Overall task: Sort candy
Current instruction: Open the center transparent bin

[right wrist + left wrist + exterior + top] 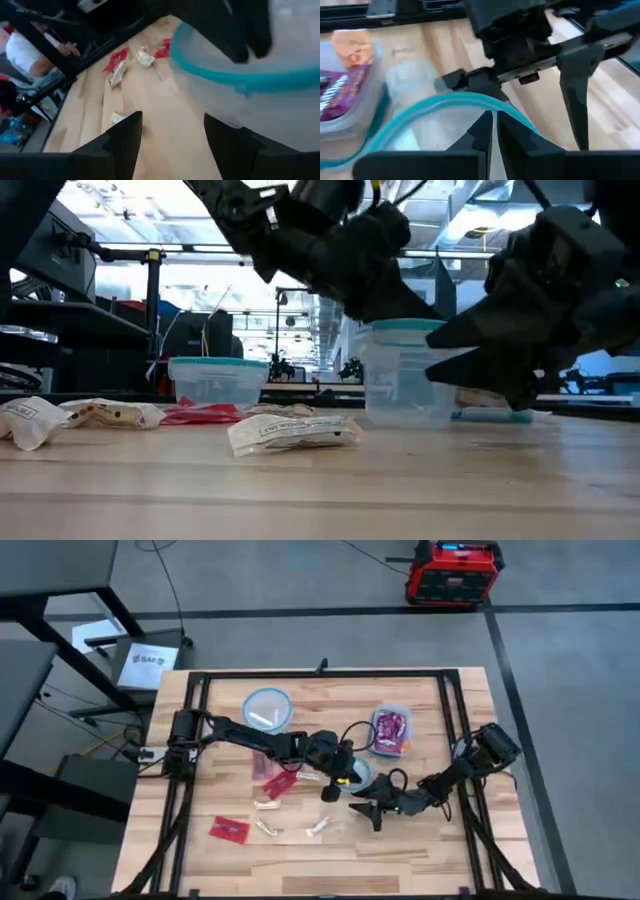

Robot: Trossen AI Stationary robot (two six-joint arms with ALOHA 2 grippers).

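Left gripper (pixel 337 783) sits over the small round container (pixel 356 776) at counter (pixel 420 840) centre; its fingers (pixel 479 135) are pressed together above the teal rim, nothing visible between them. Right gripper (pixel 368 812) lies just beside that container, fingers (pixel 127 135) spread and empty. Candy: red packets (pixel 229 829) and cream sticks (pixel 317 830) lie scattered on the counter on the left arm's side of the container; purple packets (pixel 391 727) fill the rectangular container (pixel 392 753) beyond it.

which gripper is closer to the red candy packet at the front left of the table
Left. The left gripper is mid-table, right of the red packet; the right gripper sits farther right.
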